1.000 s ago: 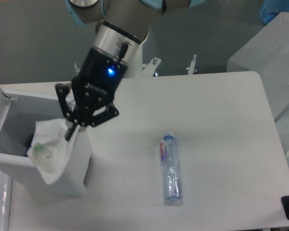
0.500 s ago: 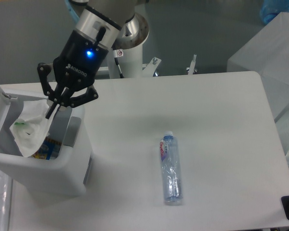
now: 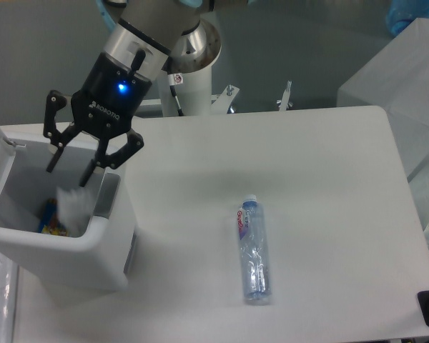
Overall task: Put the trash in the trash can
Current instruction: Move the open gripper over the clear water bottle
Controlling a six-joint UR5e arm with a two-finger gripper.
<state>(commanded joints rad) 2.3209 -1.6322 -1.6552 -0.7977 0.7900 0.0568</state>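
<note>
Camera view | my claw (image 3: pixel 68 170) spread wide, gripping nothing, above the trash can (image 3: pixel 57 246) at the left | wrapper (image 3: pixel 74 209) inside the can | bottle (image 3: pixel 252 251) lying on the surface (image 3: pixel 329 186), well right of the can

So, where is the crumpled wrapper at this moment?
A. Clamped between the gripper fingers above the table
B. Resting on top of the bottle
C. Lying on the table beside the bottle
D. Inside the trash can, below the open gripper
D. The wrapper sits inside the trash can, under the gripper whose fingers are spread apart and hold nothing; the bottle lies alone on the table.
</note>
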